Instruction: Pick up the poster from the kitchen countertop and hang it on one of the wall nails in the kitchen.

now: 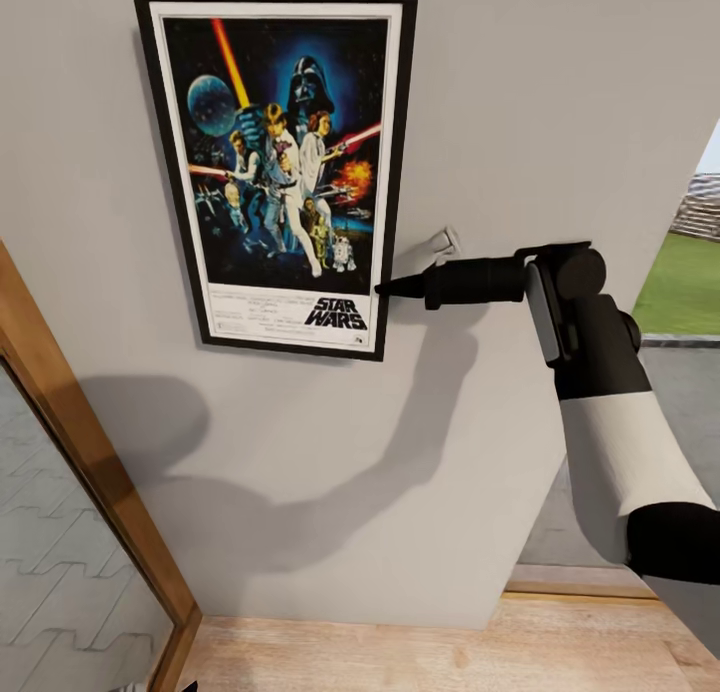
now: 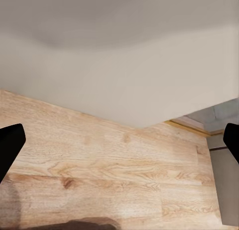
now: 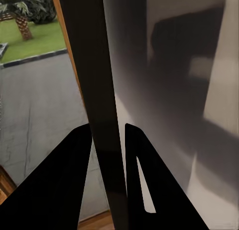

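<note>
Right end effector (image 1: 385,290) apparently pinches poster (image 1: 280,162) frame's right edge.

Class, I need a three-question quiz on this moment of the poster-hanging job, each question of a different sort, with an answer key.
1. True or false: the poster lies flat on the wooden floor.
2. Which gripper grips the poster's frame edge? A) left gripper B) right gripper
3. Fill in: the right gripper's fingers close on the poster's ____ frame.

Key
1. False; it is upright against the grey wall.
2. B; the head view shows it at the frame's lower right edge.
3. Black; the right wrist view shows the frame edge between the fingers.
</note>
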